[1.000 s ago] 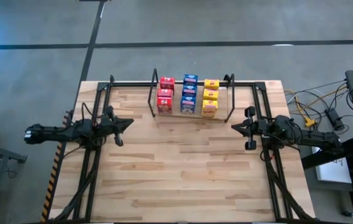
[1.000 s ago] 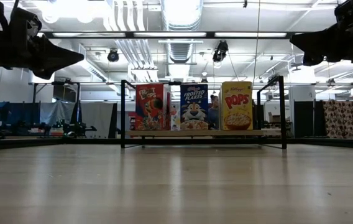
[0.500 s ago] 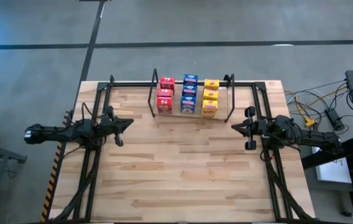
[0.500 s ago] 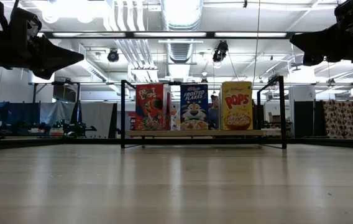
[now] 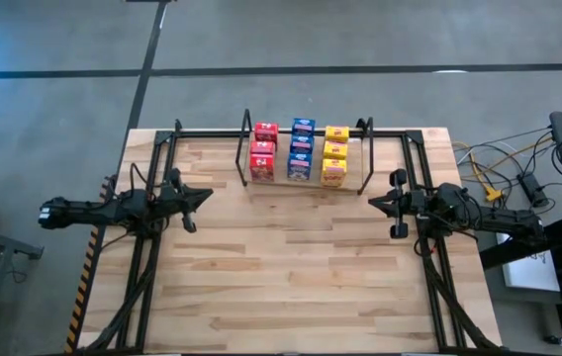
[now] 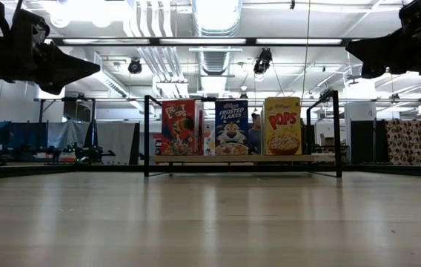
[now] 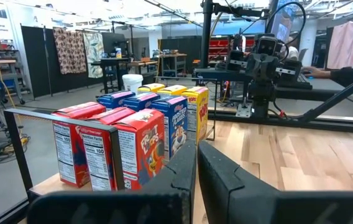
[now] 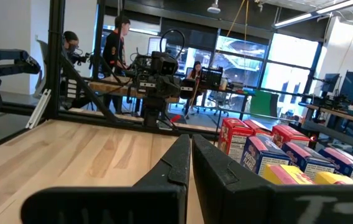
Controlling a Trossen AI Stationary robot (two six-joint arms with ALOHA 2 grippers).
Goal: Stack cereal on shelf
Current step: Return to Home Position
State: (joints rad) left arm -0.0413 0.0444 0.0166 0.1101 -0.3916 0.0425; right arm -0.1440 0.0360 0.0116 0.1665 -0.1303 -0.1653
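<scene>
The cereal boxes stand upright on the shelf (image 5: 360,158) at the table's far middle, in three rows: red (image 5: 263,151), blue (image 5: 302,149) and yellow (image 5: 334,154). In the low view the front red (image 6: 178,127), blue (image 6: 231,127) and yellow (image 6: 282,125) boxes rest on the shelf board (image 6: 196,158). My left gripper (image 5: 208,195) hangs shut above the table's left side, pointing level toward the right. My right gripper (image 5: 372,203) hangs shut above the right side, pointing left. Both hold nothing.
Black metal frames (image 5: 152,198) (image 5: 424,188) stand along the table's left and right sides. The bare wooden tabletop (image 5: 291,267) spreads between the arms and toward the near edge. Cables (image 5: 499,168) lie off the table's right. People (image 8: 117,43) stand in the room beyond.
</scene>
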